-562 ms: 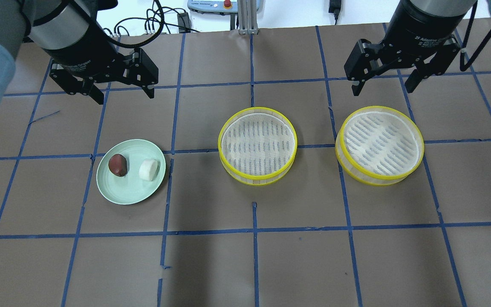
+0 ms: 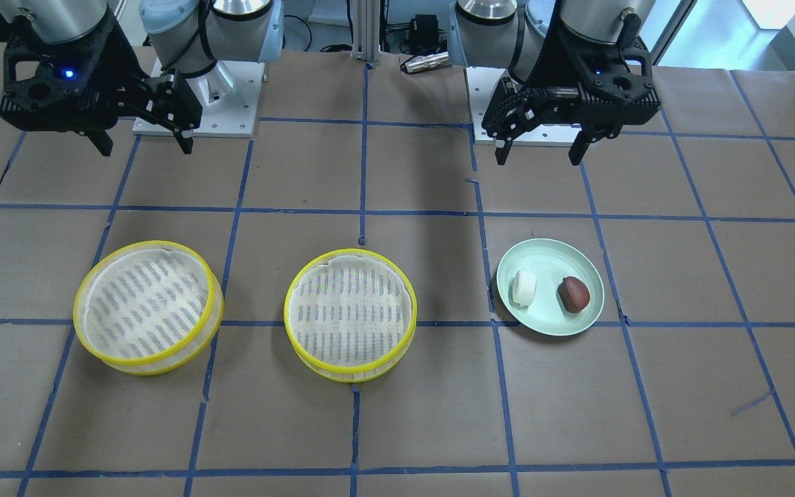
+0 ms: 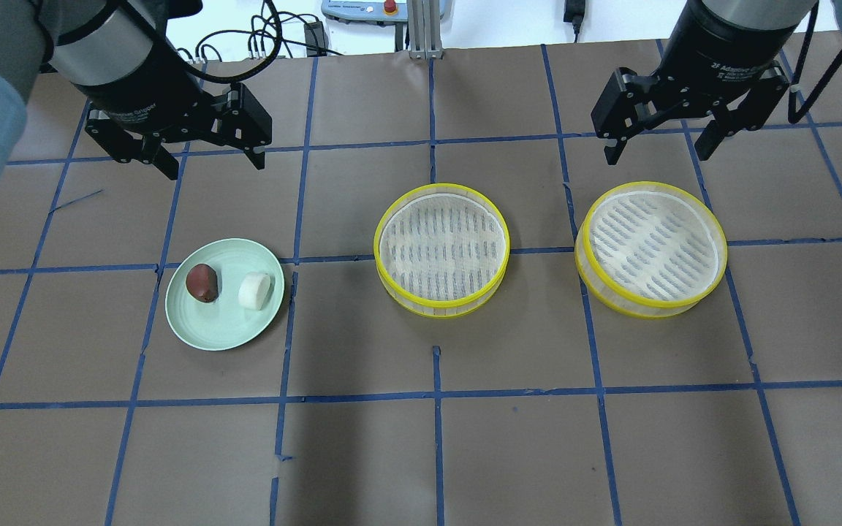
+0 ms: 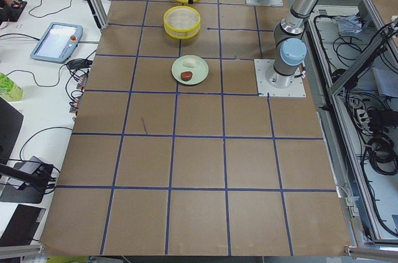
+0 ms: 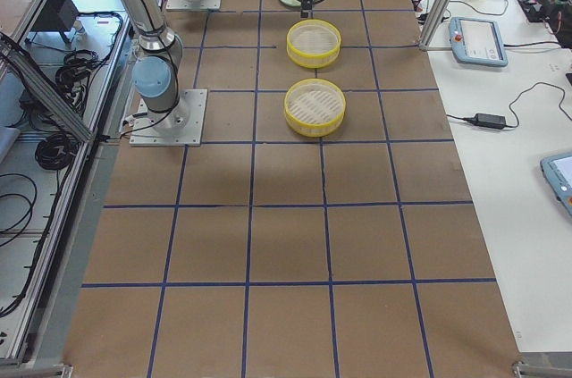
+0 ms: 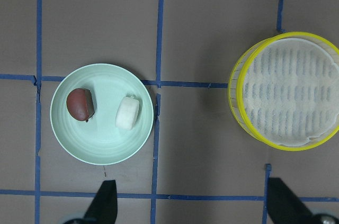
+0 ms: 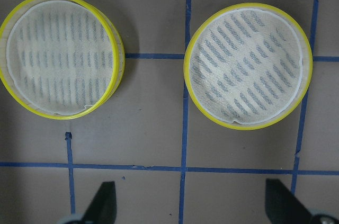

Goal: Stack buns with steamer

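Observation:
A white bun [image 3: 255, 289] and a dark red-brown bun [image 3: 202, 283] lie side by side on a pale green plate [image 3: 224, 329]; they also show in the left wrist view, white bun [image 6: 128, 113] and red-brown bun [image 6: 80, 104]. Two yellow-rimmed steamer trays with white mesh liners stand on the table, one in the middle [image 3: 441, 248] and one to the right [image 3: 650, 247]. My left gripper [image 3: 213, 161] is open and empty, high above the table behind the plate. My right gripper [image 3: 658, 150] is open and empty, above the far edge of the right steamer.
The table [image 3: 435, 438] is brown paper with a blue tape grid. Cables and a control pendant [image 3: 362, 9] lie beyond its far edge. In the front-facing view the arm bases [image 2: 197, 96] stand at the back of the table.
The right gripper has shifted very slightly to the right. Nothing else has moved.

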{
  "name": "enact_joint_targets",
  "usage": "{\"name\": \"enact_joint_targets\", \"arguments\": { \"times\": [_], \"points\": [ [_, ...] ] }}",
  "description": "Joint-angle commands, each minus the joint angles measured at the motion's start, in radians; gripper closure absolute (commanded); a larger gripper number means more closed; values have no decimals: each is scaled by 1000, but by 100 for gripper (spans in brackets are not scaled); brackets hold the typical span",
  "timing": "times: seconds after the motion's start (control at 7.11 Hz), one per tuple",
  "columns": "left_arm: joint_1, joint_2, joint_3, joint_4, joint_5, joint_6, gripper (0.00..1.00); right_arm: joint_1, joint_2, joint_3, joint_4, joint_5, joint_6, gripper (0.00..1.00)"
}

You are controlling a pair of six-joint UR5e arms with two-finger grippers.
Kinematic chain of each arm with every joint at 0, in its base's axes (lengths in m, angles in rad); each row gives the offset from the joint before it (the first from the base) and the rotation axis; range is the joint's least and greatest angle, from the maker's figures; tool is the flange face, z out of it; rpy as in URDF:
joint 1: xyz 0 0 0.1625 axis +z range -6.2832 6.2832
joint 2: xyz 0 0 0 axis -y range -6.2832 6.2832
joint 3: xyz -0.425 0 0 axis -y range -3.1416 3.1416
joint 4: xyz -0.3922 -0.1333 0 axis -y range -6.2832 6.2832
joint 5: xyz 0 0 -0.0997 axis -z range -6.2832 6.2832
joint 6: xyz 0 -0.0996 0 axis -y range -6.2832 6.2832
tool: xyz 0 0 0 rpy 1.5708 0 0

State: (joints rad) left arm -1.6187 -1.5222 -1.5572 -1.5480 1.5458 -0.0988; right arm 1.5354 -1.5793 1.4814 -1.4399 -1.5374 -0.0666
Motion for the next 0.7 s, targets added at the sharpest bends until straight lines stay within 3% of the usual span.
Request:
{"name": "enact_joint_targets", "arguments": {
  "times": [0.0, 0.28, 0.56],
  "points": [
    [0, 1, -35, -14, 4, 14, 0, -110, 5, 54, -10, 10, -108, 0],
    [48, -22, -133, -18, 5, 92, 0, -266, 106, 79, -68, 8, -324, 1],
    [123, -161, -243, 64, 7, 184, 0, -339, 285, 88, -264, 2, -442, 1]
  ]
}}
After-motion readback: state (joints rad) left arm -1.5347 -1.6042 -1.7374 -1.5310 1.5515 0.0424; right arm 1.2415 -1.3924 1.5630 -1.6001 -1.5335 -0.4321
